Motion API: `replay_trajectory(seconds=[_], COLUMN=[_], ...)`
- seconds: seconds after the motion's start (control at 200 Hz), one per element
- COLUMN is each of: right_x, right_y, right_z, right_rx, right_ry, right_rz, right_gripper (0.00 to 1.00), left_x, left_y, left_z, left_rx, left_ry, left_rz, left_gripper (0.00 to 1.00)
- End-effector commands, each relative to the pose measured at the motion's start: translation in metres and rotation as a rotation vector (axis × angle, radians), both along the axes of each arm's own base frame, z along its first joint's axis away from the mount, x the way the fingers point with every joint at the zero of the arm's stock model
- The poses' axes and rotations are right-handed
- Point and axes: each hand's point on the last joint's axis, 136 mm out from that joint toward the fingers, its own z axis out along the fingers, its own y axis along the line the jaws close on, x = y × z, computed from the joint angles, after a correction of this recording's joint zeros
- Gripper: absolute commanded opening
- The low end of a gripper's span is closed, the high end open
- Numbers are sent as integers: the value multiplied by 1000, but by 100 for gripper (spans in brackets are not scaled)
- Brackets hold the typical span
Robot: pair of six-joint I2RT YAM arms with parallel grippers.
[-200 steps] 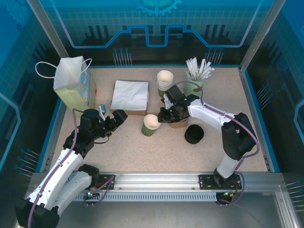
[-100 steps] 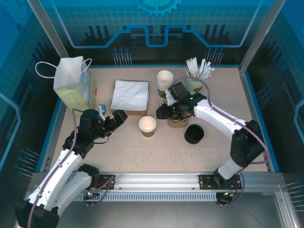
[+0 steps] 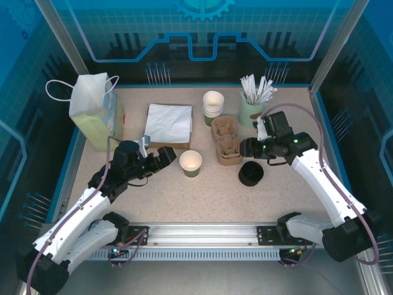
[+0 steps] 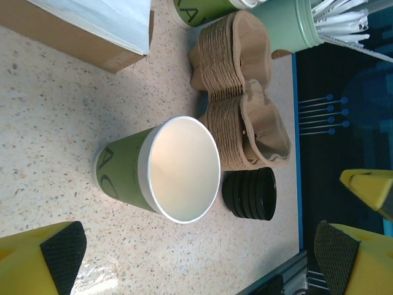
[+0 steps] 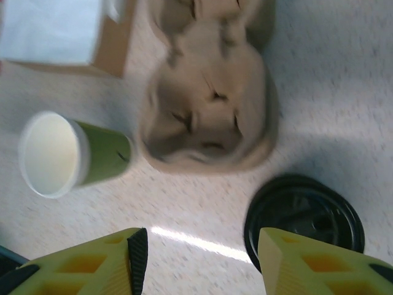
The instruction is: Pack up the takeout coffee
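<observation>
While the takeout coffee cup (image 3: 191,163) stands upright and empty on the tabletop (image 3: 184,196), just beside the stack of brown pulp carriers (image 3: 225,142), neither arm holds anything. The left gripper (image 3: 164,157) sits near the cup's left side, its fingers (image 4: 61,253) spread wide and released, the cup ahead of them. The right gripper (image 3: 245,149) hangs near the carriers and the black lids (image 3: 250,174), fingers (image 5: 92,267) apart and empty. Packing seems barely begun. The next move likely calls for lowering the right fingers to the black lids to take one.
</observation>
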Motion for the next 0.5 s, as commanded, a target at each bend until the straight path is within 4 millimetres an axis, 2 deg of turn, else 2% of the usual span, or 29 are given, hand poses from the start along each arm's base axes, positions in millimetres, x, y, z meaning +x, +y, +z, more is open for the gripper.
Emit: replay_trajectory(seconds=[0.0,0.185,0.415,0.435,0.445,0.495], right_x=[-29,-37,-27,-27,-32,-31], right_y=[-9,0,4,4,2,4], right_z=[-35,-71,-92,-94,-101,-105], right_rx=[-43,-7,-30,-32,-38,-37], right_ry=[132,204,245,248,270,277], right_rz=[33,34,37,36,36,37], right_gripper=[52,52,51,50,50,49], left_x=[12,14,10,10,10,9], left_y=[-7,-11,-8,-8,-8,-7], left_z=[13,9,3,3,3,2], left_rx=[-17,-18,-11,-12,-11,-12], left_ry=[-69,-58,-40,-42,-41,-41], left_rz=[2,-6,3,5,5,8], left_gripper=[99,99,99,99,99,99])
